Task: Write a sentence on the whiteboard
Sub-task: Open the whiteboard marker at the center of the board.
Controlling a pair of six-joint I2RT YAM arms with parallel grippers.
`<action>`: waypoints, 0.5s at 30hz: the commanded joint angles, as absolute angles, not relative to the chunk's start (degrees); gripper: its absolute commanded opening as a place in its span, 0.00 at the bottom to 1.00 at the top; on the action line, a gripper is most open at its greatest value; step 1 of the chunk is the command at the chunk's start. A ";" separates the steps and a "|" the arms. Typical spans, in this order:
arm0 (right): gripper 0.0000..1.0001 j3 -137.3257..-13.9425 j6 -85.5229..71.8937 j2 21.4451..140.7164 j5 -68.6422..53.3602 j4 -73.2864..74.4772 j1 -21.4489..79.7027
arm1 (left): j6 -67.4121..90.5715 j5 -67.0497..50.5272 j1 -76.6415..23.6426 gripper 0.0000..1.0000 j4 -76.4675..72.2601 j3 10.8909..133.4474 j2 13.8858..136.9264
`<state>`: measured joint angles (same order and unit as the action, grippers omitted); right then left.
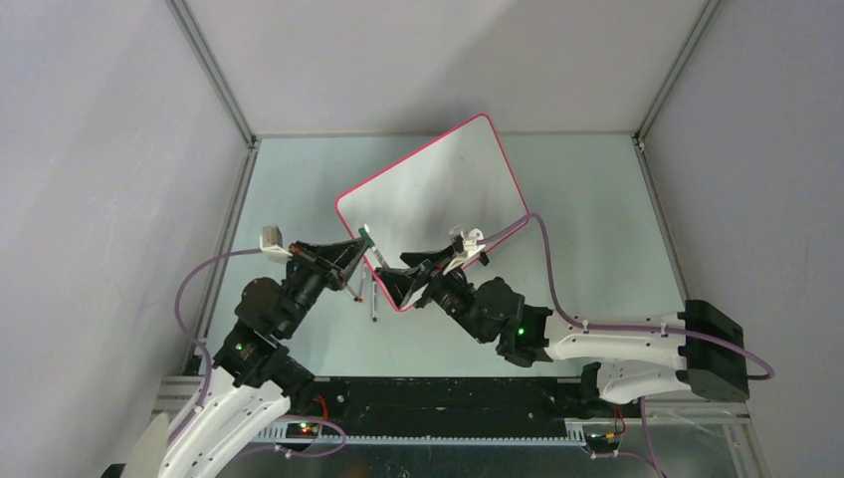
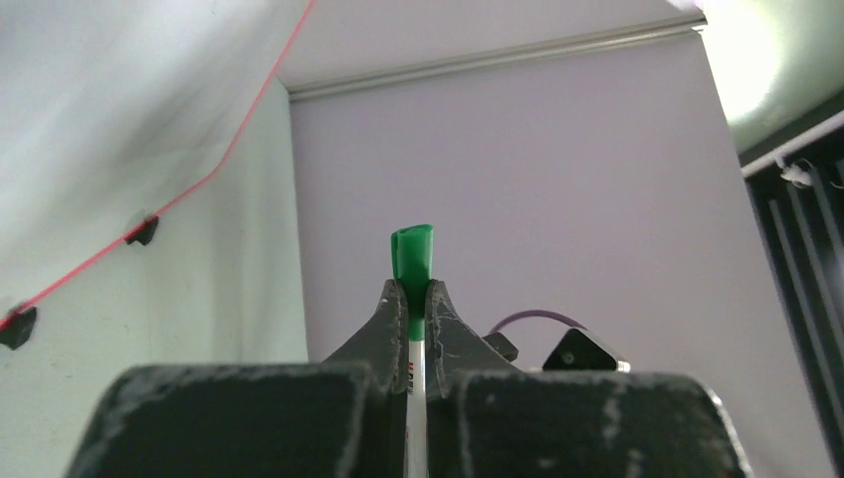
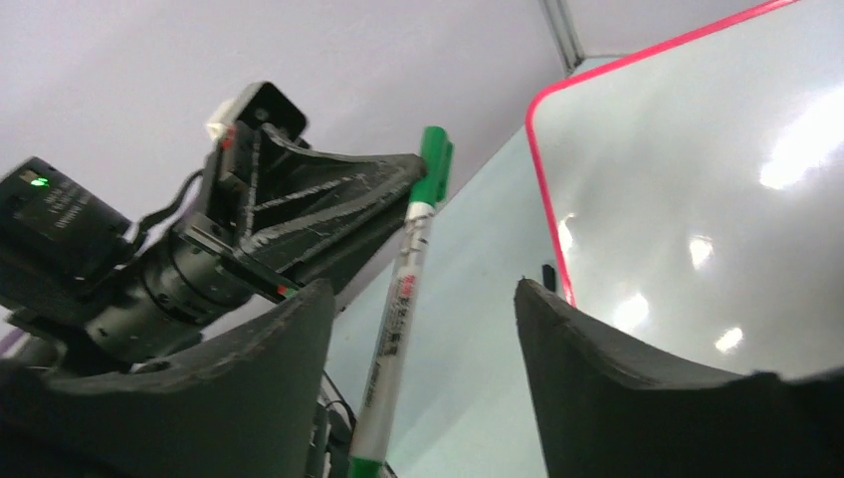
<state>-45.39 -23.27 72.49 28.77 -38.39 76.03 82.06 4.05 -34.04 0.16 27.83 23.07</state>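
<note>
The whiteboard (image 1: 438, 189) lies flat on the table, turned like a diamond, glossy white with a red-pink rim. The sentence is out of view; the board's face shows only glare. My left gripper (image 1: 364, 239) is shut on the green end of a white marker (image 1: 370, 284), which hangs down beside the board's near-left edge. The left wrist view has the green end (image 2: 412, 254) sticking up between the shut jaws (image 2: 414, 299). My right gripper (image 3: 423, 289) stands open, and the marker's barrel (image 3: 398, 319) runs between its fingers untouched, nearer the left one.
Two black clip feet (image 2: 144, 231) sit on the board's edge. Grey enclosure walls with aluminium posts (image 1: 214, 75) close in the table on three sides. A purple cable (image 1: 557, 299) loops over the right arm. Both grippers meet near the board's near corner (image 1: 403, 307).
</note>
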 commanded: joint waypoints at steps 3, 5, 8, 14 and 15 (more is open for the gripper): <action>0.83 -45.35 -20.28 64.61 32.48 -30.18 74.99 | 71.16 18.77 -34.45 0.00 20.38 37.97 19.42; 0.86 -44.12 -20.83 61.27 32.13 -25.11 72.82 | 68.81 25.70 -34.45 0.00 29.45 40.39 18.86; 0.87 -41.74 -22.45 54.94 30.24 -16.34 67.61 | 65.89 35.62 -34.45 0.00 40.54 42.21 18.98; 0.87 -36.78 -22.86 43.23 25.01 -4.69 57.15 | 64.78 43.93 -34.34 0.00 48.81 41.33 21.74; 0.87 -36.50 -23.03 41.28 24.38 -3.49 56.00 | 64.47 44.38 -34.34 0.00 49.16 40.98 22.25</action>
